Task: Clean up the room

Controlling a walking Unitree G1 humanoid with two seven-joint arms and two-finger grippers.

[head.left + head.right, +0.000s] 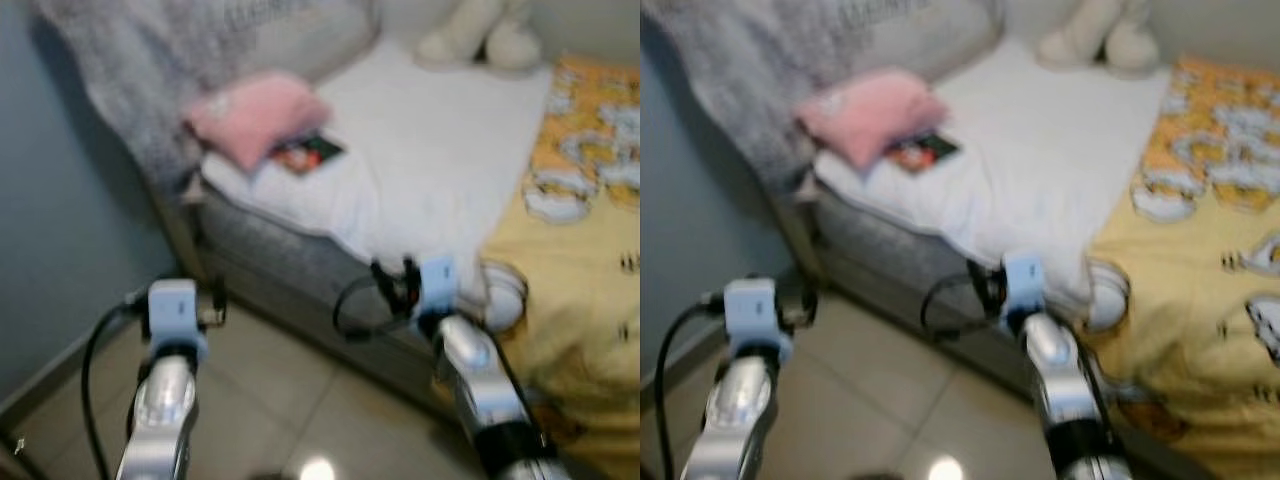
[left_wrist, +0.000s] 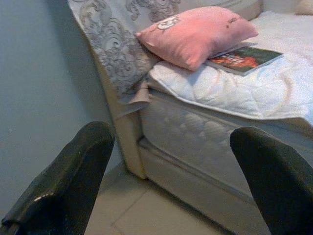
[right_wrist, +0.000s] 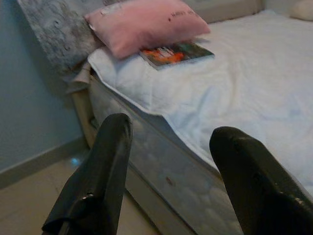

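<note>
A bed (image 1: pixel 430 170) stands ahead, its near corner toward the floor (image 1: pixel 270 400) and a wall (image 1: pixel 60 220) on its left. On the bed's left end a pillow (image 1: pixel 258 115) lies partly over a book (image 1: pixel 305 155), which rests on the sheet (image 1: pixel 440 150) just right of it. A draped throw (image 1: pixel 140 70) hangs behind and left of the pillow. A soft toy (image 1: pixel 480 35) sits at the far side, and a blanket (image 1: pixel 590 260) covers the bed's right part.

Bed (image 1: pixel 300 265) against blue-grey wall (image 1: pixel 60 220), tiled floor (image 1: pixel 270 400).
</note>
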